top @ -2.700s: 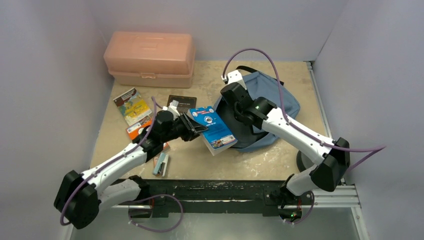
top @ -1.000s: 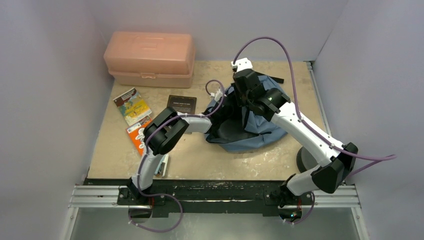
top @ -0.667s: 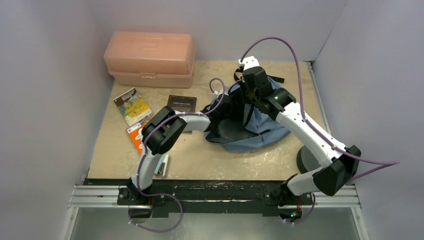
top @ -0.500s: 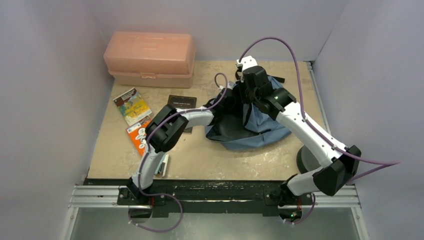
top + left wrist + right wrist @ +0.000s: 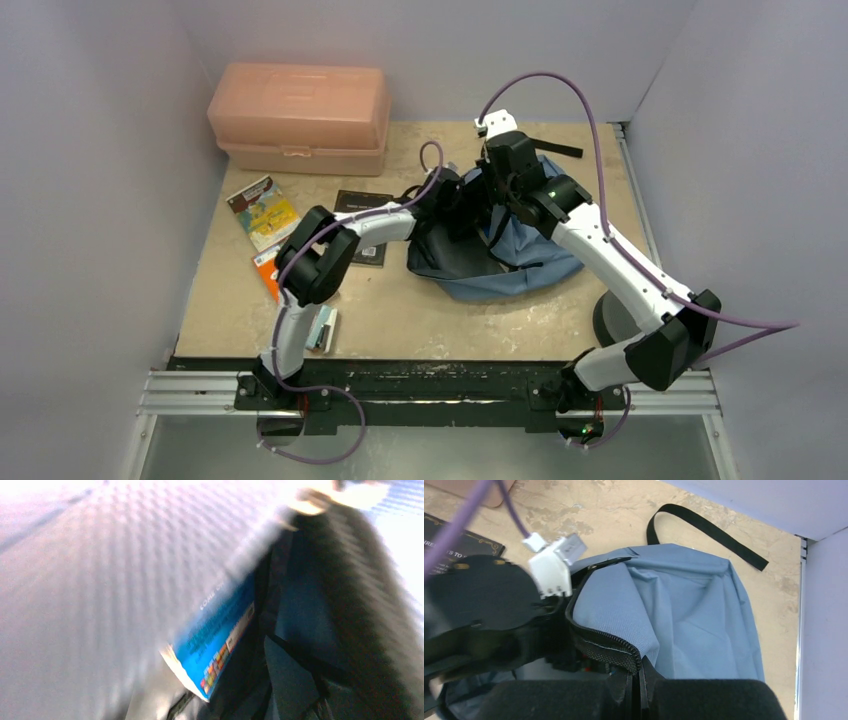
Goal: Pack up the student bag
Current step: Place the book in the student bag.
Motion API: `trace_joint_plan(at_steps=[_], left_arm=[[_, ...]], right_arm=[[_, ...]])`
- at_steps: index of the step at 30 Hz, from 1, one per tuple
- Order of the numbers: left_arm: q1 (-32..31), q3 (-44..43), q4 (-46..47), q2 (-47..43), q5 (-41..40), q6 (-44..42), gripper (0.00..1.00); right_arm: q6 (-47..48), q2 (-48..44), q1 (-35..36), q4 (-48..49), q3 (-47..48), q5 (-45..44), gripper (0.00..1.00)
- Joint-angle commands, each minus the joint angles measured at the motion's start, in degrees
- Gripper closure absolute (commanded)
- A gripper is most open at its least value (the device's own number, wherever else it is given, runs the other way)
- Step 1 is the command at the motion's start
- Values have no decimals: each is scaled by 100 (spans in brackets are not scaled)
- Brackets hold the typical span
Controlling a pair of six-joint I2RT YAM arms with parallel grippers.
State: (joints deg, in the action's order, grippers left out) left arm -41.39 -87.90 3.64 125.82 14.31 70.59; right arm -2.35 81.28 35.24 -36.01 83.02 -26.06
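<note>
Student bag (image 5: 525, 255) fabric is clamped in the right jaws. They are closed on the zip edge (image 5: 604, 647) at the bottom centre of the right wrist view. The edge is raised, so the mouth stands open toward the left of that frame.

The left jaws are inside the mouth. Their state cannot be told, because the left wrist view is blurred and no finger can be made out. A blue book (image 5: 220, 640) shows at the lower middle of that view, against dark lining. Its long axis runs from lower left to upper right. The left jaws do not grip it.

Governing relation: in the top view the mouth faces the left of the frame, and the left arm (image 5: 380, 220) enters it from that side. The book appears to lie roughly along the arm's line of reach. Any withdrawal would probably follow that same line, with the right arm (image 5: 600, 250) holding the edge up.

The bag lies on the table (image 5: 400, 310), right of centre in the upper half of the top view. Its black strap (image 5: 555, 150) trails toward the upper right.

Hidden items:
- How deep the book sits.
- The left fingertips.
- The bag floor.
</note>
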Motion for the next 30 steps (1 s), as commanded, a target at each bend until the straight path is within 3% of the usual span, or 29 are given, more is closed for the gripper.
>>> trace_joint_plan(at_steps=[1, 5, 9, 13, 17, 21, 22, 26, 30], left_arm=[[70, 586, -41, -1028, -312, -562, 14], [12, 961, 307, -1184, -296, -555, 30], [-133, 944, 50, -1194, -601, -573, 44], [-332, 1008, -572, -1278, -1480, -224, 56], [-501, 1165, -453, -1110, -2217, 431, 68], [-508, 809, 113, -532, -2238, 983, 72], [-509, 753, 624, -416, -2193, 959, 79], [-691, 368, 2006, -205, -2380, 48, 88], [-662, -595, 2827, 698, -1501, 37, 89]], right_arm=[[-53, -121, -63, 314, 326, -401, 100], [-108, -100, -63, 283, 329, -305, 100], [-119, -92, -68, 236, 388, -250, 100], [-142, -140, -66, 240, 425, -161, 100], [-171, -109, -68, 233, 449, -38, 100], [-273, -66, -63, 208, 531, 185, 100], [-297, -51, -62, 198, 546, 249, 100], [-292, -17, -63, 222, 491, 469, 100], [-258, -46, -74, 589, 266, 962, 100]])
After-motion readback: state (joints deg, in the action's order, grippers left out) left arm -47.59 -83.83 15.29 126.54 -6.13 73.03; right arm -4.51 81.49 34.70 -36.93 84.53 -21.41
